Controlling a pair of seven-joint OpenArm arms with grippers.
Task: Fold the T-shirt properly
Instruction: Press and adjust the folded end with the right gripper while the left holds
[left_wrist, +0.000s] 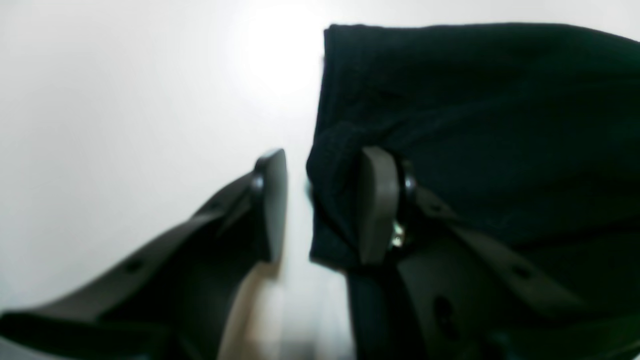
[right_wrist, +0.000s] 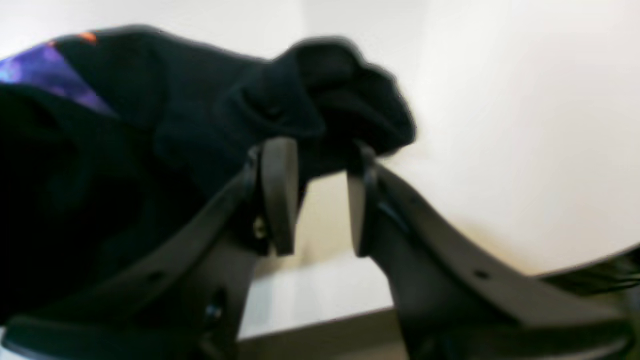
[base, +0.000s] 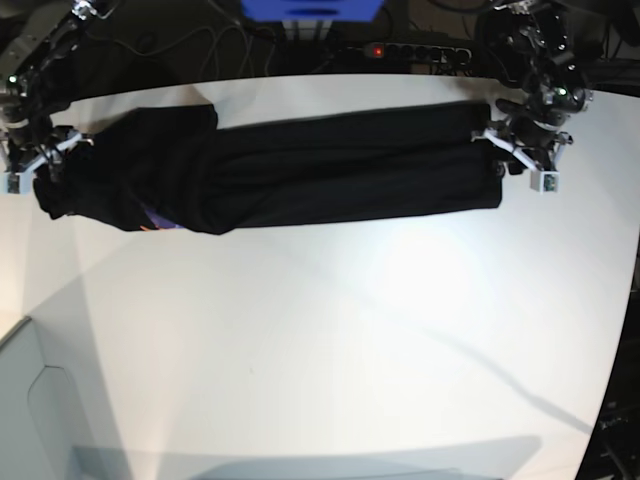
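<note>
Black T-shirt (base: 300, 170) stretched as a long folded band across the far part of the white counter (base: 330, 340), one end at each arm. Left pincer (left_wrist: 322, 205): jaws parted, one finger (left_wrist: 377, 205) lying against the shirt's end, the other (left_wrist: 272, 205) over bare counter; no cloth is clamped. Right pincer (right_wrist: 320, 195): jaws partly apart beneath a bunched fold of the shirt; whether they hold it cannot be told.
</note>
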